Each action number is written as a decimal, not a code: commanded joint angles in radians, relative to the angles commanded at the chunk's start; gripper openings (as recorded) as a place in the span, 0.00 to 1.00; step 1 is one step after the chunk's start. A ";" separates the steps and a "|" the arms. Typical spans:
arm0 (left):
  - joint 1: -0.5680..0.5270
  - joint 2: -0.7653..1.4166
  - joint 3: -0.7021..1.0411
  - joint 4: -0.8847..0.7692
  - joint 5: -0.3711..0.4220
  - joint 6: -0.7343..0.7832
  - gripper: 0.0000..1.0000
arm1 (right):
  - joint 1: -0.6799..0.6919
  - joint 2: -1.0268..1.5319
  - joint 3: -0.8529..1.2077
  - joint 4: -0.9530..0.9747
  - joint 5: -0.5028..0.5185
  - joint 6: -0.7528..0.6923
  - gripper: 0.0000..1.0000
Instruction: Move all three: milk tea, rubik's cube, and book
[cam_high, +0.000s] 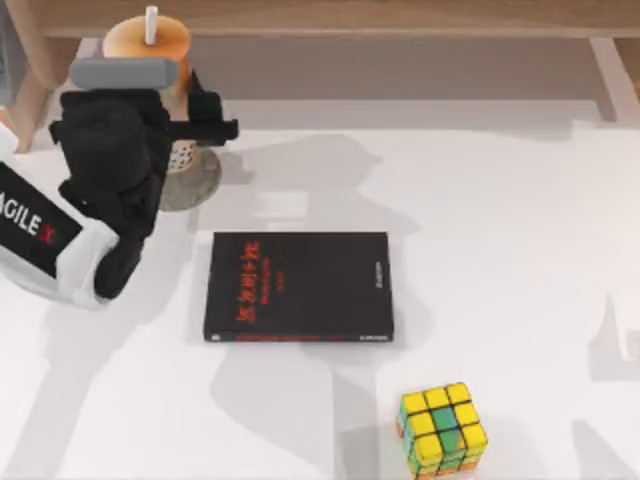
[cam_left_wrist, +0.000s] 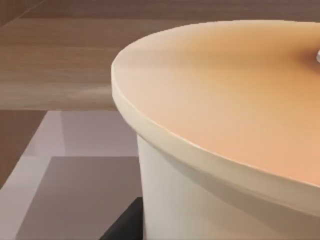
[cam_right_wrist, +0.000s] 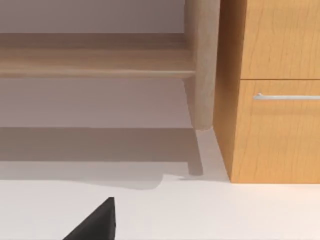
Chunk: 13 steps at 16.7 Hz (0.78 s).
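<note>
The left gripper (cam_high: 185, 125) is at the far left of the table (cam_high: 500, 260), at the side of the milk tea (cam_high: 150, 45). Its black fingers (cam_high: 205, 125) reach around the lower part of the cup and seem to touch it, but the arm hides how wide they stand, so I cannot tell if the grip is closed. The milk tea stands upright, with its white straw (cam_high: 151, 22) rising from the orange lid, and under it a round grey coaster (cam_high: 200, 185) is partly seen. In the left wrist view the orange lid and the pale wall of the milk tea (cam_left_wrist: 225, 130) are very close to the camera. On a black band of the left arm the white letters "AGILE" can be read. A black book (cam_high: 298, 286) lies flat near the middle of the table, with red lettering on its cover that is too small to read. The rubik's cube (cam_high: 443, 428) sits near the front edge, right of the centre, close to the black book, with yellow squares and one green square on top. The right wrist view shows a wooden cabinet (cam_right_wrist: 272, 90) with a metal handle (cam_right_wrist: 285, 96) beyond the table, and a dark fingertip of the right gripper (cam_right_wrist: 97, 222) at the edge; its opening I cannot tell.
</note>
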 joint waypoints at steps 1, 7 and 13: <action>0.000 0.000 0.000 0.000 0.000 0.000 0.00 | 0.000 0.000 0.000 0.000 0.000 0.000 1.00; 0.000 0.000 0.000 0.000 0.000 0.000 0.30 | 0.000 0.000 0.000 0.000 0.000 0.000 1.00; 0.000 0.000 0.000 0.000 0.000 0.000 0.75 | 0.000 0.000 0.000 0.000 0.000 0.000 1.00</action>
